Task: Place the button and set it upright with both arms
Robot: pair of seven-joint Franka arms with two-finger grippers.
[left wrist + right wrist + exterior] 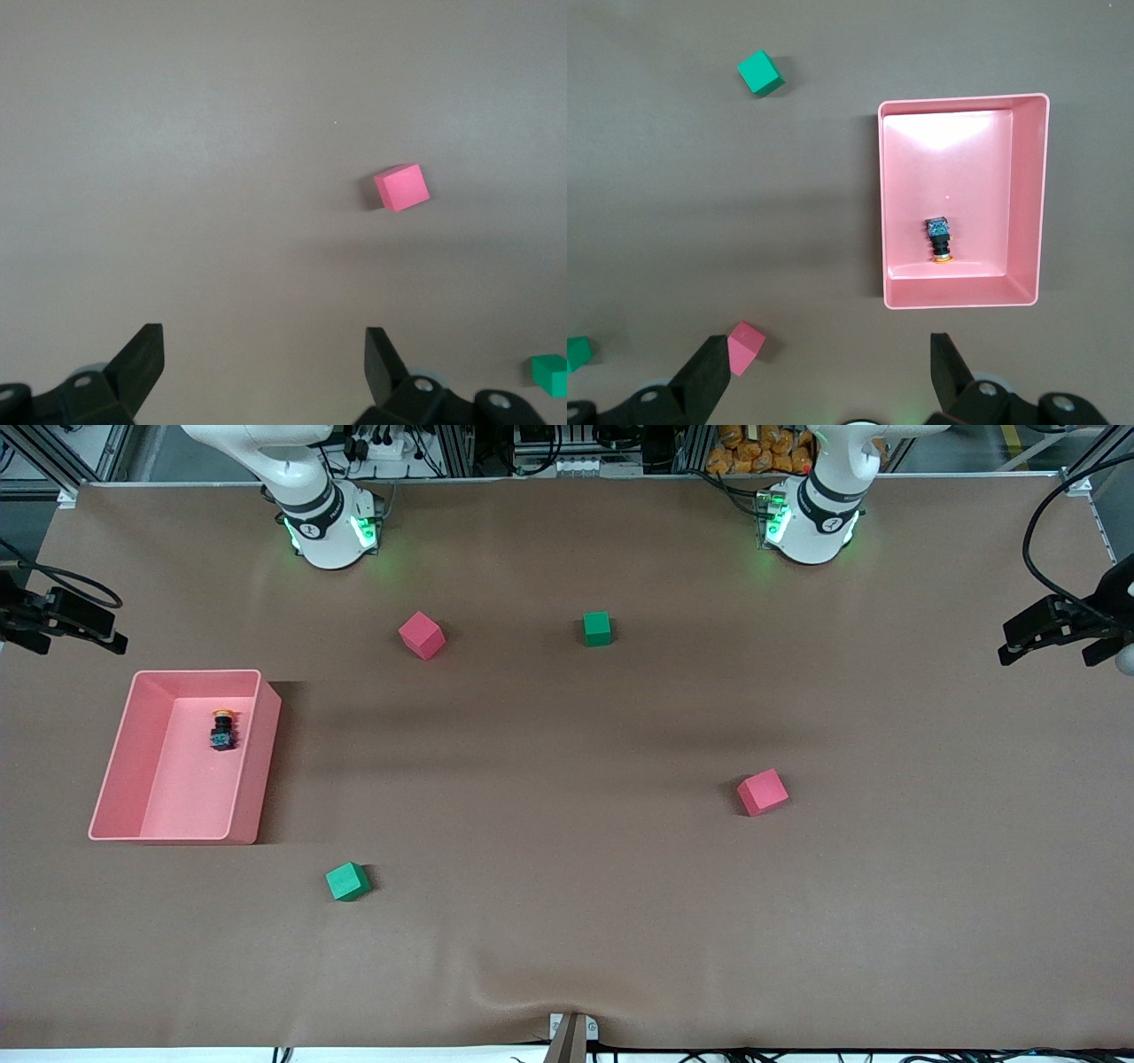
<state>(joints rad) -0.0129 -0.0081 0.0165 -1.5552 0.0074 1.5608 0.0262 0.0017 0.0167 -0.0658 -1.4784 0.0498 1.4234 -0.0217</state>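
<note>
Along the bench edge at the right arm's end, the pink bin (pixel 124 762) is sitting open-topped on the brown bench (pixel 567 957), and the button (pixel 222 731) is lying on its side on the bin floor, close to the wall that faces the bench middle and toward the bases' edge, orange cap pointing at the bases' edge.

The right gripper (pixel 829 372) is hanging high over that end of the bench with its fingers spread wide and holding nothing; its wrist view is taking in the whole bin. The left gripper (pixel 264 365) is hanging high over the left arm's end, fingers also spread wide and empty, over bare bench near a pink cube (pixel 401 187). Both arms are waiting.

Four foam cubes are lying loose: a pink cube (pixel 422 635) and a green cube (pixel 597 628) toward the bases' edge, another pink cube (pixel 763 792) toward the left arm's end, another green cube (pixel 347 881) near the bin's corner on the camera's edge.

Risks, as I judge them:
- Bin walls are standing tall around a small part; a finger coming down near the wall could be striking the rim or shoving the bin.
- Button is tiny and lying flat; a pinch across the round cap could be letting it roll or squirt out.
- Handing it between arms could be dropping it.
- Narrow body could be tipping over again on release.
</note>
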